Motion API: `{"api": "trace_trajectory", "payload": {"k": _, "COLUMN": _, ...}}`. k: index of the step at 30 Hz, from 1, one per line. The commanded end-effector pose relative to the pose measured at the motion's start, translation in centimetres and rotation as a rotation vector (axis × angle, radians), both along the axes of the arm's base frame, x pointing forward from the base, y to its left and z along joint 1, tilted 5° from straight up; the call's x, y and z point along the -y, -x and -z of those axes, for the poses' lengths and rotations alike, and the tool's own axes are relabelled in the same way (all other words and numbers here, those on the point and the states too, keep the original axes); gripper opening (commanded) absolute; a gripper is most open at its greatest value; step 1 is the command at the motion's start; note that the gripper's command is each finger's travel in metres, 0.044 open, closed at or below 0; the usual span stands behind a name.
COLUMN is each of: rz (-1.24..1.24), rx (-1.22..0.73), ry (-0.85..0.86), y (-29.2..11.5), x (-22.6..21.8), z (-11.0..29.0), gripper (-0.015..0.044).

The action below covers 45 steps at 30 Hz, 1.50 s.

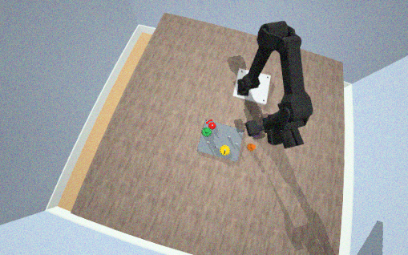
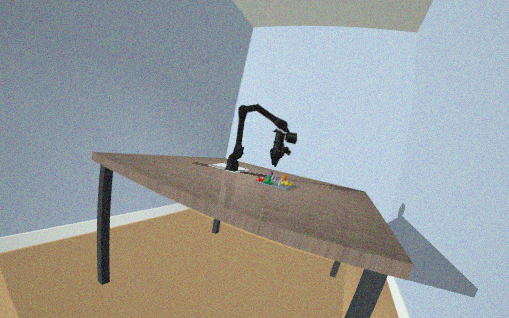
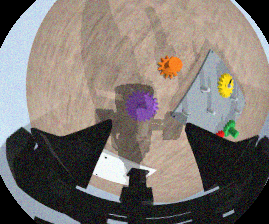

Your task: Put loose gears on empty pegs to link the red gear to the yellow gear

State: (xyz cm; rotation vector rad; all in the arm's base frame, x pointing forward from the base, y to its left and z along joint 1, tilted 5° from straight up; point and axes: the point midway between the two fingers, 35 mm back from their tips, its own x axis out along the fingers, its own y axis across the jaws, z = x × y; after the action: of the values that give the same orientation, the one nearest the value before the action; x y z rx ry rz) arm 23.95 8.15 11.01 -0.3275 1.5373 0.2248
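Black robot arm reaching over a wood table, w/ its gripper (image 2: 274, 165) (image 3: 149, 124) held above the tabletop, pointed down. Fingers are spread wide, nothing pinched; the wide spread is presumably kept so that the purple gear (image 1: 256, 135) (image 2: 271, 173) (image 3: 142, 106) can be straddled next.

Grey board (image 1: 223, 138) (image 2: 286, 187) (image 3: 212, 80) is set on the table. On it, the red gear (image 1: 210, 125) (image 2: 260, 179) (image 3: 220, 134) is seen near one corner, w/ the green gear (image 1: 206, 131) (image 2: 268, 180) (image 3: 231, 129) right beside it, apparently placed there as first link of the chain; whether teeth are fully meshed can't be told. Yellow gear w/ black stripe (image 1: 224, 150) (image 2: 286, 183) (image 3: 226, 85) is seated toward the opposite side. Bare pegs are left between, so the chain is judged incomplete.

Rel. to the hand: in wrist view, the purple gear is seen on the table off the board, between the two fingers' directions and ahead of the tips, approx. centred, not touched. In top view it is fully hidden by the arm. The orange gear (image 1: 251, 147) (image 2: 284, 177) (image 3: 170, 66) is stood farther out, between purple gear and board's yellow-gear side, probably kept for a later peg.
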Motion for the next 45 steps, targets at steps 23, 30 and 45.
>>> {"api": "trace_trajectory", "payload": {"k": 23, "rz": -0.032, "rx": 0.004, "ry": 0.008, "y": 0.6, "x": -0.8, "z": 4.2, "gripper": 0.044}}
{"api": "trace_trajectory", "payload": {"k": 30, "rz": -0.032, "rx": 0.004, "ry": 0.009, "y": 0.6, "x": -0.7, "z": 5.2, "gripper": 0.044}}
{"api": "trace_trajectory", "payload": {"k": 45, "rz": -0.032, "rx": 0.004, "ry": 0.009, "y": 0.6, "x": -0.7, "z": 5.2, "gripper": 0.0151}}
